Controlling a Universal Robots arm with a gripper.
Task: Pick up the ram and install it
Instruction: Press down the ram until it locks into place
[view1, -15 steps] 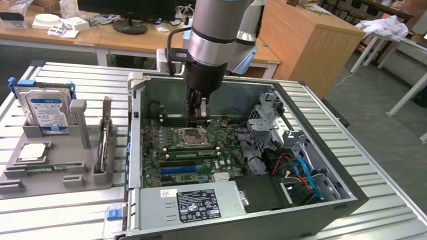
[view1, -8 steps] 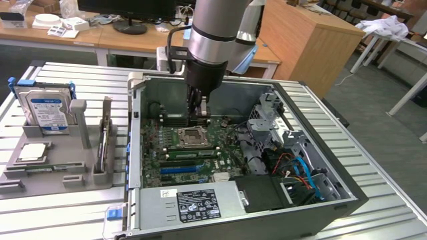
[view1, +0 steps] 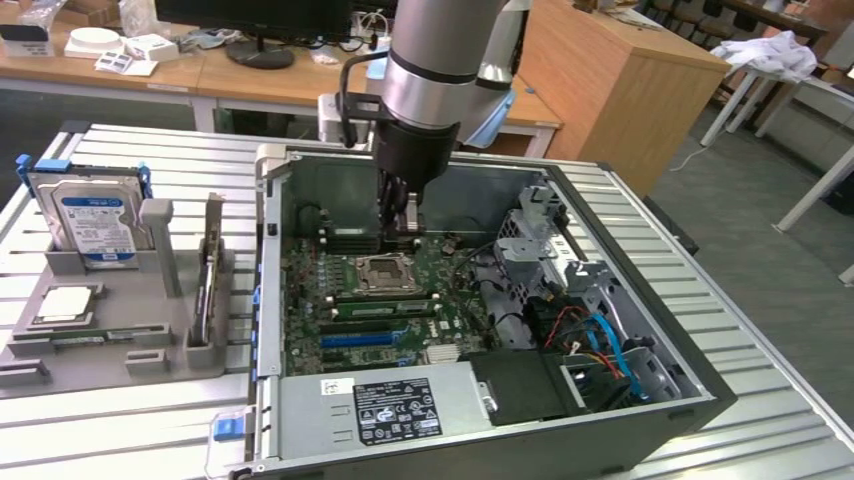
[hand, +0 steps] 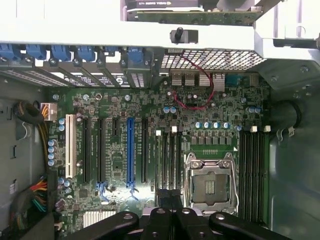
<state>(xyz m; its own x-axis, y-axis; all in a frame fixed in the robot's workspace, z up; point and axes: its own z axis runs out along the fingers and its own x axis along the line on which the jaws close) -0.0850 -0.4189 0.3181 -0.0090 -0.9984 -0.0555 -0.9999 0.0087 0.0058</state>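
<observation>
**End effector closed, lowered into open PC case above the memory slots**

Arm pose: the arm descends near-vertically from the top of the exterior view into the open computer case (view1: 667, 395). The end effector (view1: 404, 222) sits low over the motherboard (view1: 350, 322), just beyond the CPU socket (view1: 379, 270), with its fingers drawn together. No ram stick is pinched between them. In the wrist view the dark finger bases (hand: 172, 222) hang over the memory slots (hand: 169, 160) beside the socket (hand: 211, 186).

Ram: a green stick (view1: 380, 308) lies seated in a slot on the near side of the socket in the exterior view; a second bank of slots (hand: 252, 175) appears in the wrist view.

Surface: the case lies on its side on a ribbed metal worktop (view1: 120, 420). On the exterior view's left, a grey parts holder (view1: 94, 335) carries an upright hard drive (view1: 94, 222).

Room: wooden desks (view1: 240, 80) and a wooden cabinet (view1: 621, 80) stand behind, a monitor base (view1: 260, 52) on one desk.
</observation>
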